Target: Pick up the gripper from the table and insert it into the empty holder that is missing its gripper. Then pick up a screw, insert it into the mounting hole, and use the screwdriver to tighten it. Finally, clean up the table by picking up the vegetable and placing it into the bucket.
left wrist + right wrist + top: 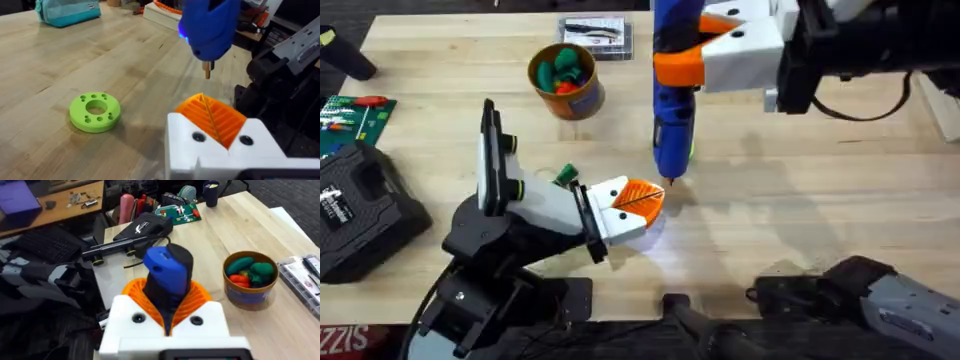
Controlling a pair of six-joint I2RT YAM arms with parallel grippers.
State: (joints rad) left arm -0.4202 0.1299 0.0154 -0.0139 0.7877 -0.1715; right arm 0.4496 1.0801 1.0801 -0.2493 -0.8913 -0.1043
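The small orange ribbed gripper point(638, 199) sits in the white holder point(610, 222) at the end of my left arm. Its ribs meet a matching orange half along a centre line, so my left gripper point(202, 98) is shut and holds nothing. Two dark mounting holes point(198, 136) show on the holder's face. My right gripper point(682, 58) is shut on the blue screwdriver point(672, 115), upright, its bit point(207, 70) just above the orange tip. The screw is out of view. The bucket point(582, 98) at the back holds green and red vegetables point(250, 270).
A green ring point(95, 111) lies on the table point(800, 180) beside the left arm. A clear screw box point(595, 33) stands behind the bucket. A black case point(360, 210) and a green board point(355, 115) sit at the left edge.
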